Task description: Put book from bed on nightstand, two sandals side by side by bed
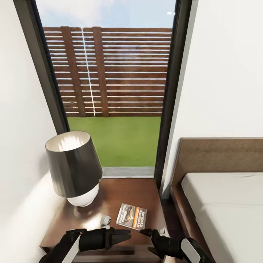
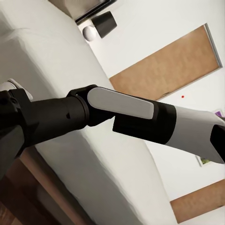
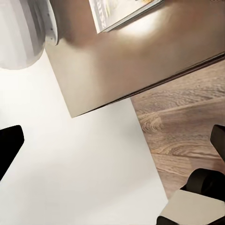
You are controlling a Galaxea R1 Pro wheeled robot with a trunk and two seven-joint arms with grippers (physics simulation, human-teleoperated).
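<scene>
The book point(image 1: 132, 216) lay flat on the nightstand point(image 1: 146, 191) beside the lamp point(image 1: 75, 168). The right gripper point(image 1: 150, 241) hung wide apart and empty just in front of it. The left gripper point(image 1: 122, 236) looked narrow.

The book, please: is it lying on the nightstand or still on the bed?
On the nightstand: the book lies flat, cover up, on the nightstand beside the lamp, with no end effector holding it.
</scene>
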